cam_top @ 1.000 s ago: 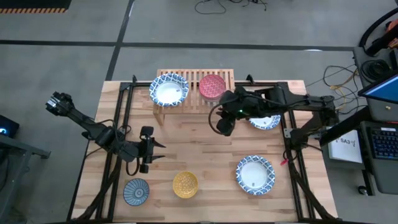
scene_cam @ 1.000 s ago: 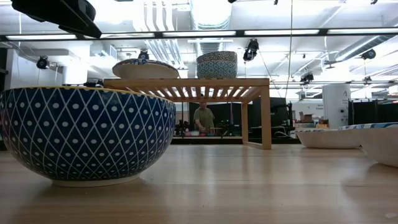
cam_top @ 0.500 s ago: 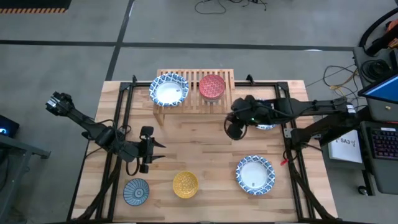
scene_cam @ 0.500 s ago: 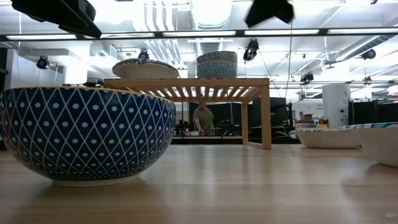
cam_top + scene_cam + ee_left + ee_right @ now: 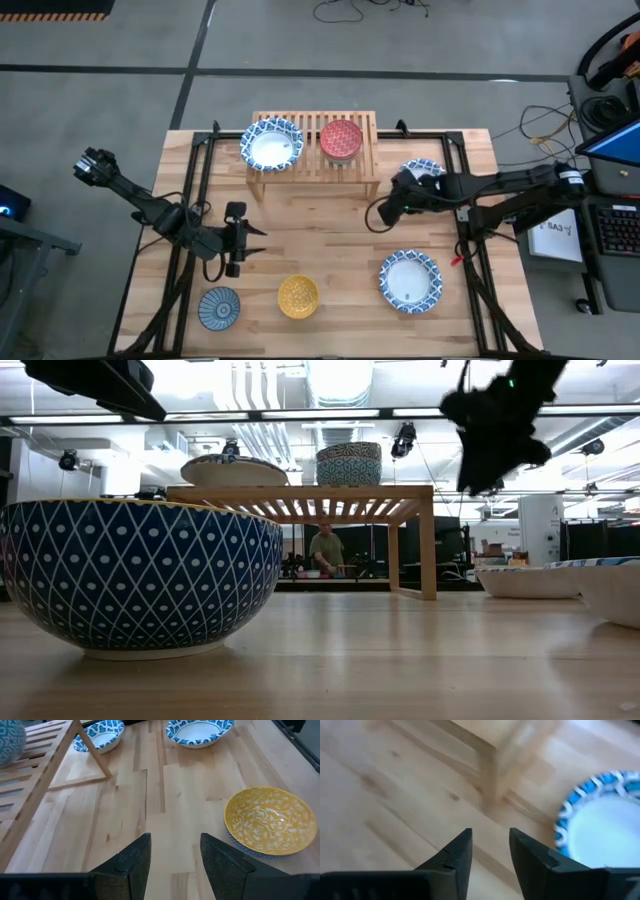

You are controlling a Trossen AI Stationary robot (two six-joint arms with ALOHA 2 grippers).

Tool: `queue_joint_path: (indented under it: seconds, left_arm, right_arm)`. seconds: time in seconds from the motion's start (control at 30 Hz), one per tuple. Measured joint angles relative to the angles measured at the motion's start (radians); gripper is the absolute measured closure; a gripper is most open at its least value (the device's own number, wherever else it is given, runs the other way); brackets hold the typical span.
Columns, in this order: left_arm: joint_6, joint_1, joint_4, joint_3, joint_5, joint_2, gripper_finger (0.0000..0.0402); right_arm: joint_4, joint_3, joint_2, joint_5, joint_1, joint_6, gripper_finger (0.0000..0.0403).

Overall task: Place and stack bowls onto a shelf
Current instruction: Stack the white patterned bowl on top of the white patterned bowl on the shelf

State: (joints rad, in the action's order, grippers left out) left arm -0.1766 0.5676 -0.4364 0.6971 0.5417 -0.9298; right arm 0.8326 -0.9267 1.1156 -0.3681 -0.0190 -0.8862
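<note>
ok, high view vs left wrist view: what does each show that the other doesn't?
Only the high view shows the small grey-blue patterned bowl, the red patterned bowl on the light-wood slatted shelf, and the right gripper beside that shelf. Only the left wrist view shows the left gripper up close, open and empty. Both show the yellow patterned bowl and the white blue-rimmed bowl on the table.

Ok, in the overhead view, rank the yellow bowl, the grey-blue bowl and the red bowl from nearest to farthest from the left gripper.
From the left gripper:
1. Grey-blue bowl, front left of the table.
2. Yellow bowl, front middle, only slightly farther.
3. Red bowl, on the shelf at the back.
</note>
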Motion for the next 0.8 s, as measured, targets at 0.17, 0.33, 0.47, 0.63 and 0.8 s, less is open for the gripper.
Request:
queue_joint_path:
  seconds: [0.17, 0.33, 0.47, 0.63, 0.8]
  left_arm:
    - [0.001, 0.0, 0.017, 0.001, 0.001, 0.0, 0.0247]
    - [0.021, 0.0, 0.043, 0.002, 0.003, 0.0, 0.0247]
    - [0.022, 0.0, 0.042, 0.002, 0.025, 0.0, 0.0247]
    - [0.026, 0.0, 0.039, 0.002, 0.064, 0.0, 0.0247]
    - [0.026, 0.0, 0.038, 0.002, 0.063, 0.0, 0.0247]
  right_arm:
    - [0.025, 0.1, -0.001, 0.0, 0.058, -0.031, 0.0244]
    - [0.058, 0.184, -0.001, 0.0, 0.116, -0.011, 0.022]
    - [0.056, 0.22, -0.001, -0.001, 0.141, 0.058, 0.0214]
    - [0.052, 0.23, -0.001, -0.002, 0.151, 0.12, 0.0217]
    - [0.022, 0.237, 0.0, 0.021, 0.148, 0.218, 0.0225]
